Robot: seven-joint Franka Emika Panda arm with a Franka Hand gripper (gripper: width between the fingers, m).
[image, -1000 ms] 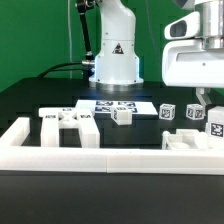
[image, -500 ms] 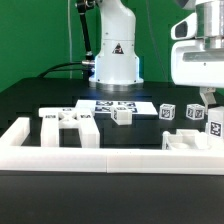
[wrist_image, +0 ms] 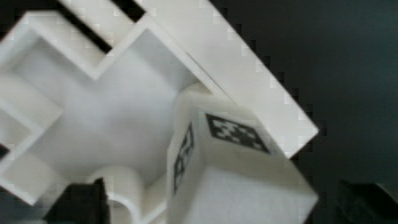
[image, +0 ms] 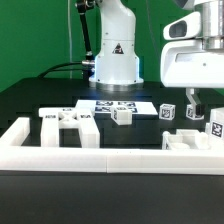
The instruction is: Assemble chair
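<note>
My gripper point(image: 203, 103) hangs at the exterior view's right with its fingers spread, just above a row of white tagged chair blocks point(image: 192, 115). One more tagged block point(image: 168, 111) stands to their left. In the wrist view a white block with a square tag point(wrist_image: 237, 133) stands between my open gripper point(wrist_image: 222, 207), whose dark fingertips point(wrist_image: 80, 205) sit off to either side of it. The block leans against larger white pieces point(wrist_image: 89, 90). A flat white chair part point(image: 65, 122) and a small block point(image: 122, 116) lie further left.
The marker board point(image: 118, 105) lies in front of the robot's base point(image: 115, 65). A long white border rail point(image: 100, 160) runs across the front of the black table, with a raised corner at each end point(image: 190, 142).
The fingers have sprung apart: the dark finger that hung at the middle of the hand now stands further left. The tagged block below has been let go and stays in place.
</note>
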